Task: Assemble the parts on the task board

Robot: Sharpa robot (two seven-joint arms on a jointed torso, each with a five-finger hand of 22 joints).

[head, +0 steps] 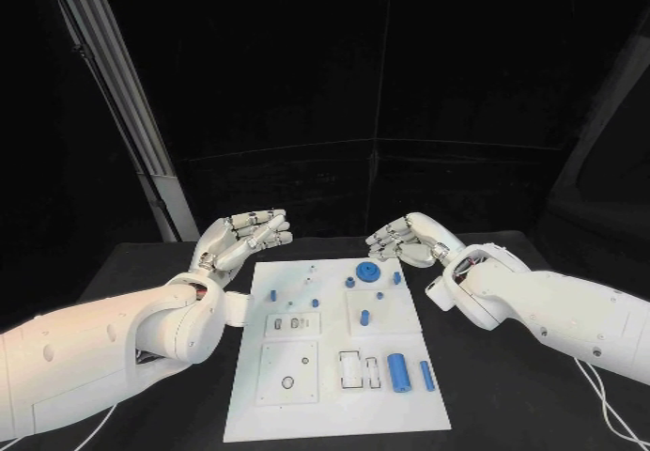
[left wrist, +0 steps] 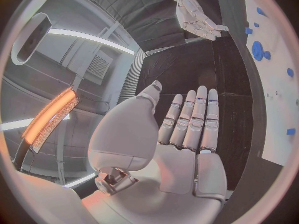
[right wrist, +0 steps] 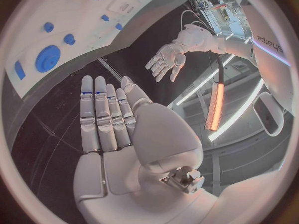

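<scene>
Both your hands hover spread and empty: left hand point(head: 241, 237), right hand point(head: 410, 239), flanking the task board's point(head: 339, 413) far end. Parts untouched, likely a ready pose.

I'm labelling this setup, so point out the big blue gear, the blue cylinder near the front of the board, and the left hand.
Blue gear point(head: 367, 272), head view, middle of its disc.
Blue cylinder point(head: 400, 372), head view, mid-length of its side.
Left hand point(head: 241, 239), head view, on the palm.
</scene>
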